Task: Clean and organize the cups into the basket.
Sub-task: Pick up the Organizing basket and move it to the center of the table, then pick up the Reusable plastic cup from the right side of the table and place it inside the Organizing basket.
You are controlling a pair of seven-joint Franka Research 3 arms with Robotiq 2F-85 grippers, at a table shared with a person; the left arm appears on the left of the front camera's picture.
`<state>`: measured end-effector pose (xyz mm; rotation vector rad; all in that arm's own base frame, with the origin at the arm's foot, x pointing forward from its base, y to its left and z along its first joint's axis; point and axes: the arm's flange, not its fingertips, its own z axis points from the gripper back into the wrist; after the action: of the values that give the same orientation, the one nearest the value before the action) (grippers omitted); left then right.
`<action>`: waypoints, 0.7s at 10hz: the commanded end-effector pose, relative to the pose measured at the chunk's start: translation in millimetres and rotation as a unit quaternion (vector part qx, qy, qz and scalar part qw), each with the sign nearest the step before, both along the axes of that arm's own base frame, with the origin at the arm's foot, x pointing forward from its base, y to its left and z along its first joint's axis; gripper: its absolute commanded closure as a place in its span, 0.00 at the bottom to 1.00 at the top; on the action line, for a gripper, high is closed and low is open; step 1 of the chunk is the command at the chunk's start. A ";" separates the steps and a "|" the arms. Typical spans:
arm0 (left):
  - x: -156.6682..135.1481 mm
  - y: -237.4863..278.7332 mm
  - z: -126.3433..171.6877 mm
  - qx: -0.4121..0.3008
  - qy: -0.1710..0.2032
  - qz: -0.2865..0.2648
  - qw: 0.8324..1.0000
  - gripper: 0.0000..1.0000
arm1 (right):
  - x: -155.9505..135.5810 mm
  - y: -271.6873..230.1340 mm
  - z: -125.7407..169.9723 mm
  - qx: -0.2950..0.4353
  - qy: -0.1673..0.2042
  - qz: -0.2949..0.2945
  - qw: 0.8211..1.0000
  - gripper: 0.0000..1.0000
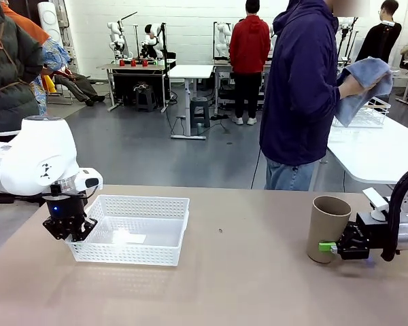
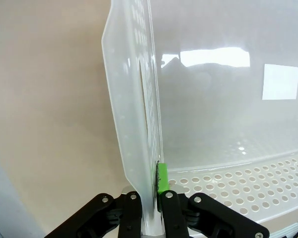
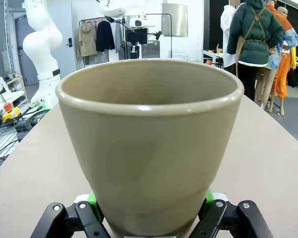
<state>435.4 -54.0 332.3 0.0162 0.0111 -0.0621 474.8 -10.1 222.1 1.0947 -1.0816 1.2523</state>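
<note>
1. Our left jaws are clamping shut on the left wall of the basket (image 1: 141, 200), one green pad (image 2: 162, 178) inside it, probably to steady it for loading.
2. Our right jaws are gripping the cup (image 1: 328, 227) low on its body, so it is staying upright, mouth up.
3. The cup is sitting at the right of the surface (image 1: 245, 285), well apart from the empty basket at near left.
4. Beyond, at far right, a person is holding a blue cloth (image 1: 364, 85), likely for cleaning.
</note>
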 end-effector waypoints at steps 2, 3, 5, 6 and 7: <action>0.7 1.2 -2.4 -0.006 0.001 0.002 1.000 1.00 | -11.9 0.0 -13.8 -0.003 -0.020 0.004 1.000 1.00; 1.2 -0.7 -3.0 -0.001 0.007 0.000 1.000 1.00 | -13.0 -0.7 -13.0 -0.022 -0.021 -0.004 1.000 1.00; 1.6 -8.5 1.7 -0.006 0.024 -0.010 1.000 1.00 | -22.1 3.1 4.9 -0.049 -0.005 -0.009 0.999 0.76; 3.0 -18.5 8.3 -0.007 0.018 -0.015 1.000 1.00 | -25.1 5.4 26.2 -0.058 0.003 -0.018 0.998 0.76; 3.9 -32.8 16.2 -0.006 0.012 -0.019 1.000 1.00 | -26.9 6.7 54.6 -0.067 -0.004 -0.027 0.997 0.76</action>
<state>437.5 -70.8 340.2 0.0154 0.0246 -0.0927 459.2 -10.4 245.8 0.9975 -1.0494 1.2626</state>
